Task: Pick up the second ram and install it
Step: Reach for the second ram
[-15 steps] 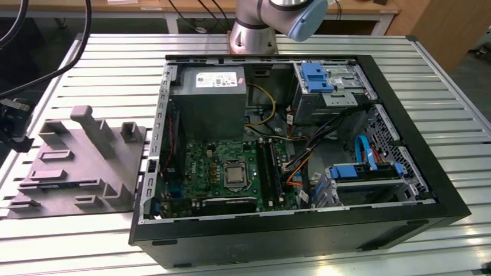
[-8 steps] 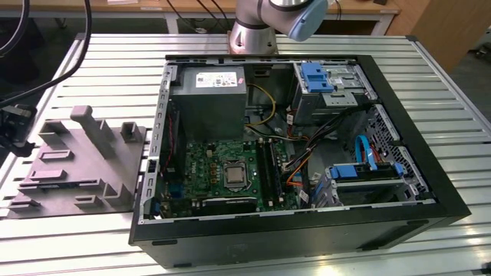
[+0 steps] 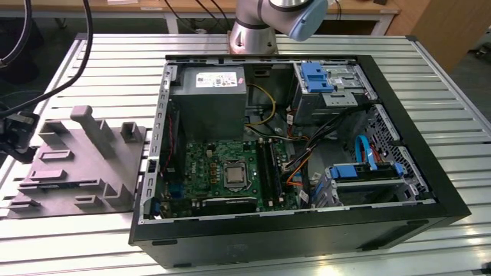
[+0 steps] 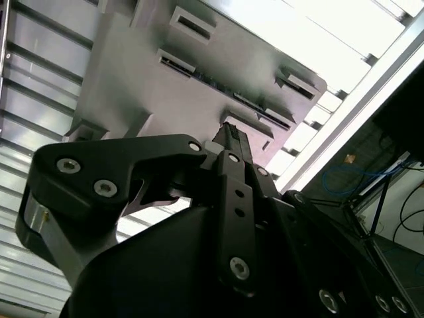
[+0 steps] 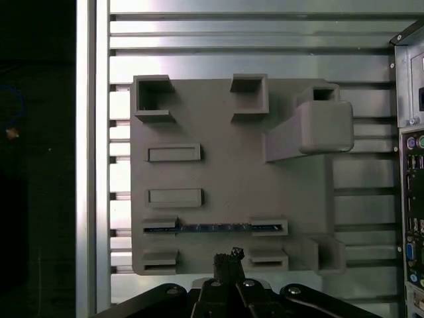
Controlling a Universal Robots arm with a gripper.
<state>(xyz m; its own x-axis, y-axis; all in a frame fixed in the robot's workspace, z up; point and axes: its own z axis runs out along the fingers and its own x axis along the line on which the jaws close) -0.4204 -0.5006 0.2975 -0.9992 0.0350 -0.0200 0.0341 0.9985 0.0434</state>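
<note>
Exterior view: an open computer case point(image 3: 291, 230) lies on its side on a slatted metal desk point(image 3: 445, 103). Its green board point(image 3: 222, 161) faces up and a grey power box point(image 3: 207, 98) sits in the far corner. Just beside the case, on the exterior view's left, a grey plastic holder point(image 3: 69, 167) rests on the desk, with a tall slanted post point(image 3: 96, 129) rising from it. The arm point(image 3: 257, 26) stands at the far edge of the desk, behind the case.

In the first wrist view the holder carries several raised pockets and slots. The ram stick point(image 5: 212, 228) stands on its edge in one long slot, a thin dark strip running between two short end blocks. It is not yet lifted. The tool point(image 5: 228, 255) hangs over the holder just beside that slot, between two smaller blocks at the holder's edge, and is apart from the stick. Its fingers point(image 5: 228, 260) are pressed together into one narrow tip with nothing between them. The tip does not touch the holder.

In the second wrist view the black linkage of the tool runs up to the same clenched tip. The grey holder lies behind the tip, and the bright slats of the desk lie beyond that.
</note>
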